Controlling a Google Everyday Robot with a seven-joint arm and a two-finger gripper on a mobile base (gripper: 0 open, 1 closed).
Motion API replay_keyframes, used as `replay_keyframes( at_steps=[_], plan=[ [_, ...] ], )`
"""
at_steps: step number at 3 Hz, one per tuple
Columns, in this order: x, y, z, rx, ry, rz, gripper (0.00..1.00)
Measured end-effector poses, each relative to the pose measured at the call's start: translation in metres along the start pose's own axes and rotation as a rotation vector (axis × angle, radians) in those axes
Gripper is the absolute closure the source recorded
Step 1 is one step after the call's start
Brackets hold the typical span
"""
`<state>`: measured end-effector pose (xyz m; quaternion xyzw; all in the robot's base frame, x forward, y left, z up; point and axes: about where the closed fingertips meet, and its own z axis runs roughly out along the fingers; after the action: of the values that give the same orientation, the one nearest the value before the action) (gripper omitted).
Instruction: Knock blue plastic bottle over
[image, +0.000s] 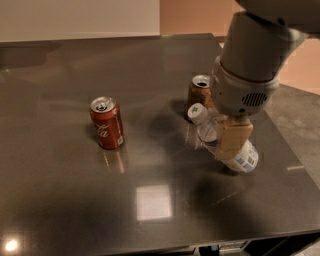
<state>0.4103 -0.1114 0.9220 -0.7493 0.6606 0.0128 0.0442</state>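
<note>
The blue plastic bottle (209, 131) is clear with a white cap and a pale label. It leans far over on the dark table (60, 190), with its cap pointing back left and its base to the front right. My gripper (231, 148) hangs from the big grey arm directly over the bottle's lower half. One tan finger (233, 136) lies against the bottle and hides part of it.
A brown can (200, 91) stands upright just behind the bottle's cap, next to the arm. A red cola can (106, 123) stands upright at the left middle. The table's right edge is fairly close to the bottle.
</note>
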Motion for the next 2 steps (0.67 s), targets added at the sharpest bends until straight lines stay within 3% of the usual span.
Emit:
replay_keyframes(
  at_steps=[1,2],
  plan=[
    [0.005,0.003,0.022,-0.031,0.07,-0.014,0.82],
    [0.001,0.009,0.039,-0.051,0.09,-0.033,0.59]
  ],
)
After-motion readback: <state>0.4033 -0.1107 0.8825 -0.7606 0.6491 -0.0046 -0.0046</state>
